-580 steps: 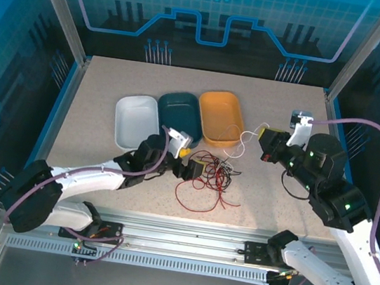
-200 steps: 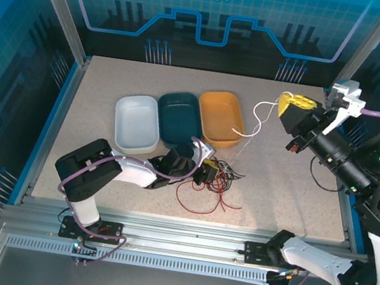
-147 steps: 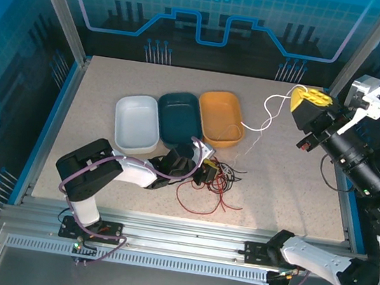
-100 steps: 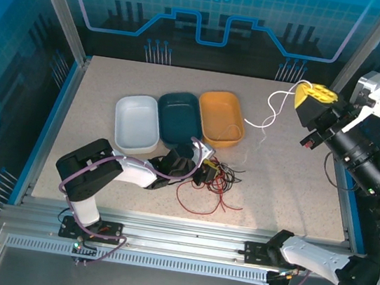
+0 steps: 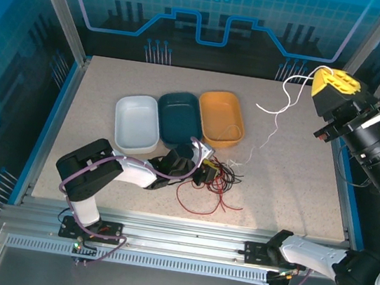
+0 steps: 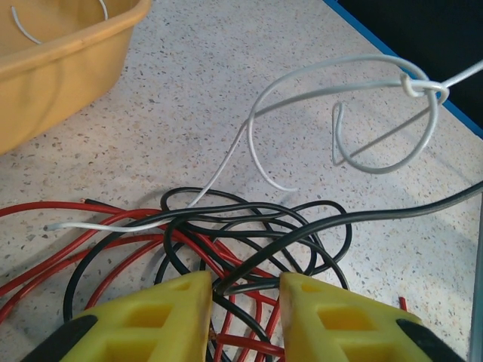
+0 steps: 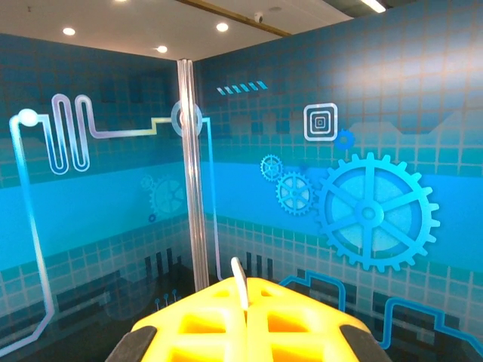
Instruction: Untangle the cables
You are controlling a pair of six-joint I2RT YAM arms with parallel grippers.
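Slack has gone out of the whitish cable [image 5: 279, 109]. Over the last second the right gripper [image 5: 324, 82], clamped shut on one end of it, has climbed toward the far right corner of the bench [image 5: 296, 193]. The strand now hangs in the air in loose loops, no longer draped by the orange tray [image 5: 221, 118].

The left gripper [image 6: 245, 290] has stayed low on the tangle [image 5: 216, 182] in the middle of the bench, just in front of the trays. Its jaws stand apart, straddling the black cables [image 6: 249, 219] without visibly pinching them.

The left wrist view shows the whitish cable's tail resting across the red cables [image 6: 45, 249], with a small knot [image 6: 423, 87] higher up. Separation looks well begun but unfinished, and the knot may snag.
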